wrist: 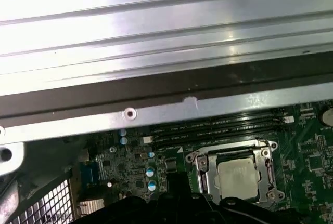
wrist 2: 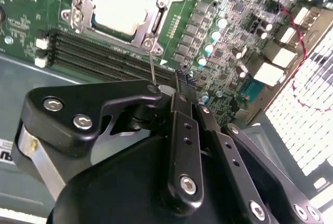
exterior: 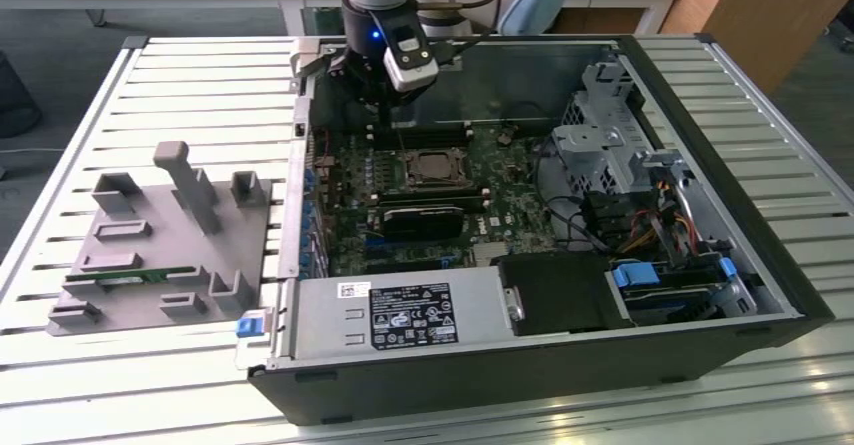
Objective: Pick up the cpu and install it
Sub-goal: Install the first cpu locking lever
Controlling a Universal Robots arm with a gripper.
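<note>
Silver-topped, the cpu (exterior: 430, 168) sits flat in its socket on the green motherboard (exterior: 400, 205), inside the open computer case (exterior: 747, 265); it shows in both wrist views (wrist 2: 120, 3) (wrist: 239, 179), framed by the socket's metal bracket. Just beside the socket run black memory slots (wrist: 218, 129). Above the motherboard near the socket hangs the gripper (wrist 2: 174, 91), fingers drawn together and holding nothing. A grey plastic fixture (exterior: 160, 245) rests on the slatted table (exterior: 200, 75), at the exterior view's left.
</note>
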